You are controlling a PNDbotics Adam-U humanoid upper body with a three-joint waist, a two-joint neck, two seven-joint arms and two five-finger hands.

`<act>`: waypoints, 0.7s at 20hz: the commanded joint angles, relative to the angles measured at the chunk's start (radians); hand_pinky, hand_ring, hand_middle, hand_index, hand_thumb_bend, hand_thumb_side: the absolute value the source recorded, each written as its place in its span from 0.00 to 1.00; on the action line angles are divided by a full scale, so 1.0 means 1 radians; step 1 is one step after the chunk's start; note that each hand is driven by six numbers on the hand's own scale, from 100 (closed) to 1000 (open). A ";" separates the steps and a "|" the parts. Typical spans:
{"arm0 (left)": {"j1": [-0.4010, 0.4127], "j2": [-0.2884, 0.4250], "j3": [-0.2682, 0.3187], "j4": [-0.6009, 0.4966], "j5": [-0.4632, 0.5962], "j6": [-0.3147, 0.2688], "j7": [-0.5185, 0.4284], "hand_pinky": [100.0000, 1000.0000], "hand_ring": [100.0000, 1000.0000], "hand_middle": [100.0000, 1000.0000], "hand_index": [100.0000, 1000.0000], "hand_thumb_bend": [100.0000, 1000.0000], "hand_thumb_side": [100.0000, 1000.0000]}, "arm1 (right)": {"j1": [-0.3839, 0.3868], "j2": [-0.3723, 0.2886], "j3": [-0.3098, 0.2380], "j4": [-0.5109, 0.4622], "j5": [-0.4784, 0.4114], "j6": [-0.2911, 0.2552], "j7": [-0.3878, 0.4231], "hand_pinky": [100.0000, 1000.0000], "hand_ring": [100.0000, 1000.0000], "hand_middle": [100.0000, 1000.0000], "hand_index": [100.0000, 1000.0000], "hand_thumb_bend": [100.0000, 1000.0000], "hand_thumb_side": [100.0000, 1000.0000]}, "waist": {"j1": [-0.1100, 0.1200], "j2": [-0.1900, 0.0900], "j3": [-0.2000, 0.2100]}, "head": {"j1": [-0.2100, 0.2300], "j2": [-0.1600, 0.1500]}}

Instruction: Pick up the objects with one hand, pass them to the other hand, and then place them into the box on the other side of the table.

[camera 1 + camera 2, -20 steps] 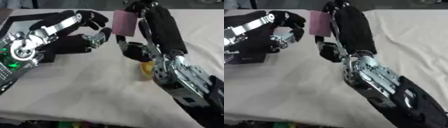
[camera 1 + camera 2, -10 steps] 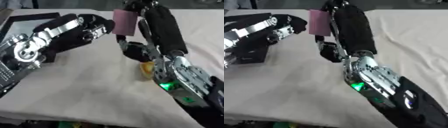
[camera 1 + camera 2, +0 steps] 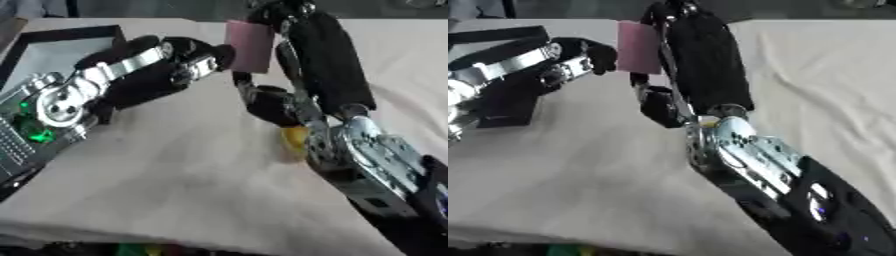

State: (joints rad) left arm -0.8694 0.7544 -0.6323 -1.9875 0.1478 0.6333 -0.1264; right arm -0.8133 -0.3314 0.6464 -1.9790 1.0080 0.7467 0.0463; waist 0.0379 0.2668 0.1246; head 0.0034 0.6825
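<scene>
A pink block (image 3: 249, 46) hangs above the far middle of the table, with my right hand (image 3: 278, 11) holding it between fingers and thumb. The right forearm runs up from the lower right to that hand. My left hand (image 3: 191, 59) comes in from the left, its fingertips (image 3: 220, 52) against the block's left edge, not wrapped round it. A black-rimmed box (image 3: 63, 31) with a pale floor lies at the far left, behind the left arm.
A small yellow object (image 3: 294, 141) lies on the cream cloth (image 3: 175, 170), half hidden under my right forearm. The table's near edge runs along the bottom of both views. Bare cloth stretches out at the far right (image 3: 833, 75).
My left hand has moved right, from spread open a little way off to touching the pink block's left edge. The right hand has kept the block nearly still.
</scene>
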 commanded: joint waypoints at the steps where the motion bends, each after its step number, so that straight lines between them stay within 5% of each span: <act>1: -0.012 0.009 0.007 -0.013 -0.015 0.001 -0.015 1.00 0.87 0.78 0.89 0.25 1.00 | -0.014 -0.008 -0.002 -0.021 0.008 -0.010 -0.007 0.73 0.63 0.49 0.42 0.00 0.00 | 0.011 -0.003 0.003 | 0.004 -0.011; 14: -0.016 0.000 0.006 -0.013 -0.096 0.007 -0.033 1.00 0.88 0.79 0.90 0.28 0.91 | -0.015 -0.006 0.009 -0.021 -0.018 -0.058 -0.047 0.72 0.62 0.49 0.41 0.00 0.00 | 0.013 0.002 0.002 | 0.010 -0.016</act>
State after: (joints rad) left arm -0.8705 0.7464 -0.6322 -1.9878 0.0651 0.6386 -0.1545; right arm -0.8121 -0.3325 0.6542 -1.9789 0.9971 0.6965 0.0076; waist 0.0379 0.2710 0.1255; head 0.0088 0.6782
